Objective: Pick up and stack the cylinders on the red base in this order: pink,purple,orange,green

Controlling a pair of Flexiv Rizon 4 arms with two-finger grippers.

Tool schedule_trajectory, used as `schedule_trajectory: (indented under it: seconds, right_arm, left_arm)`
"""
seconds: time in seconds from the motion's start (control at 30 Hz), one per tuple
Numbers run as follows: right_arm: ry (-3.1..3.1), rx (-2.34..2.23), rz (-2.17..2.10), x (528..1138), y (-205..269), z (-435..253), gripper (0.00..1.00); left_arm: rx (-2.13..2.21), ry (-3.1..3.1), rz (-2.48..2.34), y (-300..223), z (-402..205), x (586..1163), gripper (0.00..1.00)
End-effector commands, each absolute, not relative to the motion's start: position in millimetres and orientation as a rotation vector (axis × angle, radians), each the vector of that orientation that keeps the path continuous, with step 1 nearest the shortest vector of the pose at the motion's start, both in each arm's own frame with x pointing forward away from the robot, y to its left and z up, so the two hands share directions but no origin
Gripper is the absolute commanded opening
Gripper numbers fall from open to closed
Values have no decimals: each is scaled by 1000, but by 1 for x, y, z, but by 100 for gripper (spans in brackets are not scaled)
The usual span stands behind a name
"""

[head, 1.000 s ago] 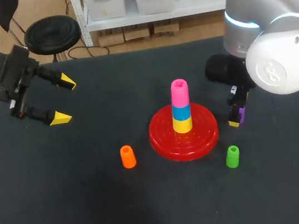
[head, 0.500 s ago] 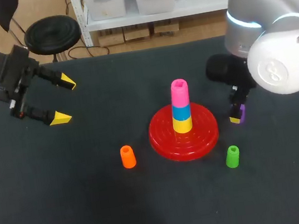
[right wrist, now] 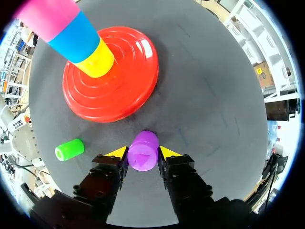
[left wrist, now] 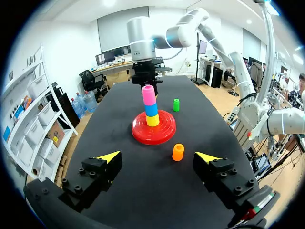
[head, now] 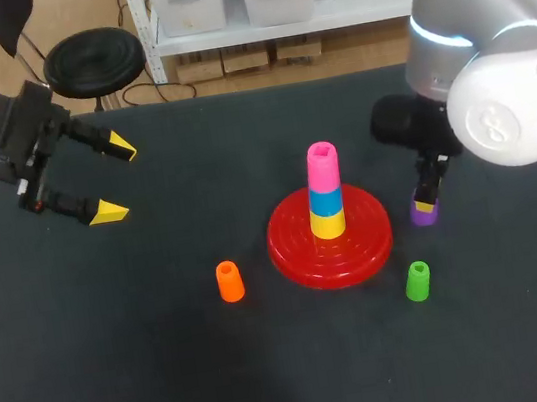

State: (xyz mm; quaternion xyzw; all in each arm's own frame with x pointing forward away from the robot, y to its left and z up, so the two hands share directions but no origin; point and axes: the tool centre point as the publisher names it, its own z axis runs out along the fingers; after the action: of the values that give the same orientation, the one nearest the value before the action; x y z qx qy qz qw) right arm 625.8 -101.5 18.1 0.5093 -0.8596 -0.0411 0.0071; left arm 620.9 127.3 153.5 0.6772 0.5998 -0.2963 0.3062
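Still upright since the earlier frame, the purple cylinder is gripped by the right jaws just beside the red base; the left jaws are spread wide, well apart.

open table surrounds the orange cylinder; the red base crowds the purple cylinder.

No readable text, number, label or sign showing anywhere on black table or on anything standing on it.
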Motion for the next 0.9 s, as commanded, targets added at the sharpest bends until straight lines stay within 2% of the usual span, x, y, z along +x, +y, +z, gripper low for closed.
schedule_trajectory:
  seconds: [0.03, 0.53, 0.9]
  right_arm:
    - [-2692, 1592, -125, 624, -102, 20, 0]
    - [-2788, 1610, -57, 622, -110, 59, 0]
    - [-2808, 1736, 16, 645, -111, 131, 0]
  left_arm:
    - [1789, 1584, -781, 128, 153, 620, 100]
    - [1789, 1584, -781, 128, 153, 620, 100]
    - [1789, 1584, -781, 128, 153, 620, 100]
